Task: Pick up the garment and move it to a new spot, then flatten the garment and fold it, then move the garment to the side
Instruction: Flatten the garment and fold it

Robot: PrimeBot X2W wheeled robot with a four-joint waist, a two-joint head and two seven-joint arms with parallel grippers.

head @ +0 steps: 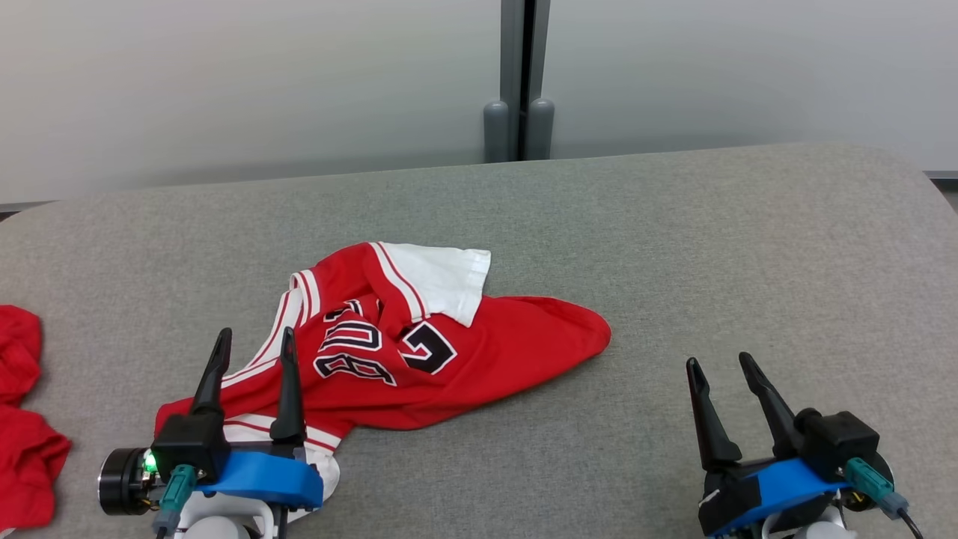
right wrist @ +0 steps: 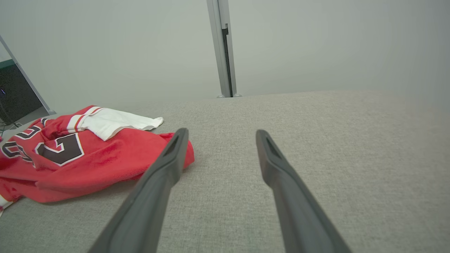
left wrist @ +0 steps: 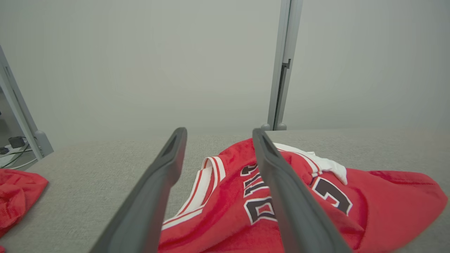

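Observation:
The garment (head: 479, 352) is a red jersey with white sleeves, white trim and black letters, lying crumpled on the grey table left of centre. It also appears in the left wrist view (left wrist: 386, 196) and at the left of the right wrist view (right wrist: 91, 158). My left gripper (head: 254, 348) hovers open over the garment's near left end, fingers pointing away from me, nothing between them (left wrist: 218, 137). My right gripper (head: 718, 363) stands open at the lower right, clear of the cloth, over bare table (right wrist: 219, 135).
The grey fabric table (head: 748, 247) stretches wide to the right and back. Another red cloth (head: 22, 419) lies at the table's left edge, also seen in the left wrist view (left wrist: 17, 189). A pale wall with a grey post (head: 518, 82) stands behind the table.

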